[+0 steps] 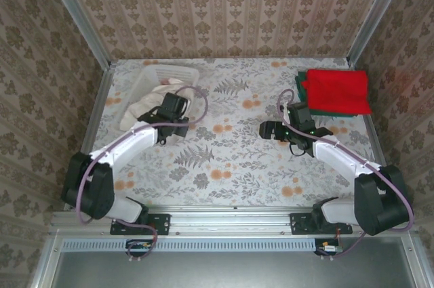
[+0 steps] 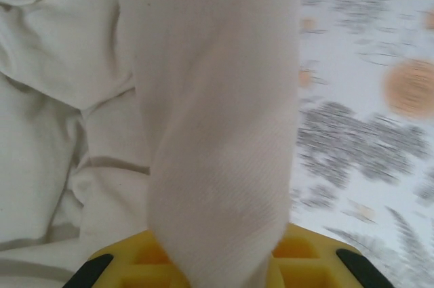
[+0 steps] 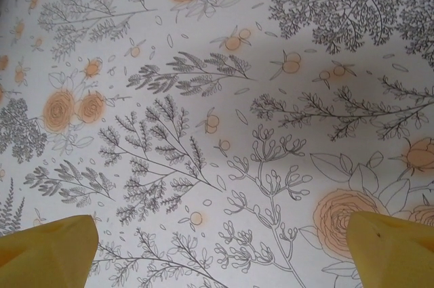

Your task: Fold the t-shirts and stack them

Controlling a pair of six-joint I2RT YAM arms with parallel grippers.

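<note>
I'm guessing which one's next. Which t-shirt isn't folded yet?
The cream-white t-shirt, bunched up at the basket with the left end effector pinching it. The red t-shirt and green t-shirt lie folded, stacked at the far right.

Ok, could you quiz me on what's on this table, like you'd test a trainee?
1. True or false: the red shirt lies on top of the green shirt.
2. The left gripper pinches the: A white shirt, B red shirt, C green shirt.
3. Which gripper is open above the bare table?
Key: 1 true; 2 A; 3 the right gripper.
</note>
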